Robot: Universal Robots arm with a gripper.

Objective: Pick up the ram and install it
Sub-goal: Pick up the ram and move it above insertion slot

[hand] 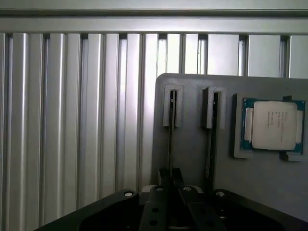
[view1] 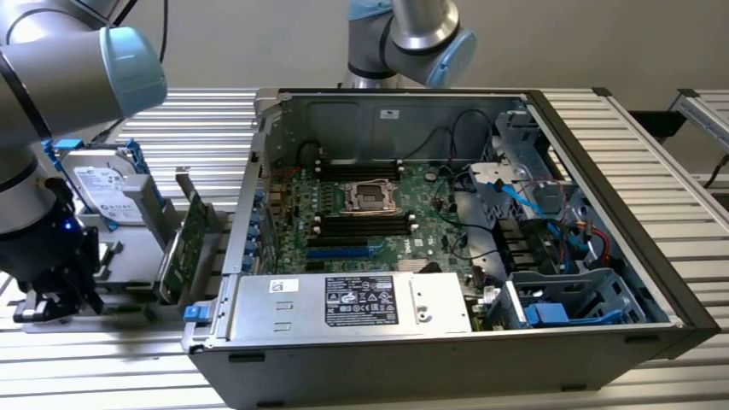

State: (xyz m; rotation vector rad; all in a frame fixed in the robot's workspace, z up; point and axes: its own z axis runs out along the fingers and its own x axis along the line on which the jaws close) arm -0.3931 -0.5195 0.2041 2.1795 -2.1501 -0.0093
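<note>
- Ram (hand: pixel 170 139), a long, narrow, thin circuit board that looks dark because we see it edge-on, stands on its edge in a slotted guide of the flat grey plastic holder plate (hand: pixel 190 144). It is in the guide farther from the processor.
- The black metal gripper (hand: pixel 169 176) sits over about the middle of that board. Its fingers are close together with the thin edge between them, so we judge it clamped on the ram.
- In the exterior view the holder lies to the exterior view's left of the open dark steel computer case (view1: pixel 399 371), well apart from the black memory slots (view1: pixel 362 224) on the green motherboard (view1: pixel 422 213).
- Risk, as we judge it: the grip is near the middle, but the long board could tilt and bind in its narrow guide.
- Risk: the board is thin and smooth-sided, so a light pinch may let it slip and a hard one may flex it.
- Risk: a second thin dark stick (hand: pixel 210 139) stands just beside the ram in its own guide, and a sideways drift could knock it.
- Materials: the square processor (hand: pixel 274 125) has a matt silver lid on a green rim, and the table (hand: pixel 72 120) is ribbed, glossy aluminium.
- Beside the case stand a taller green expansion card (view1: pixel 183 248) and a silver hard drive (view1: pixel 101 184), both rigid and flat.
</note>
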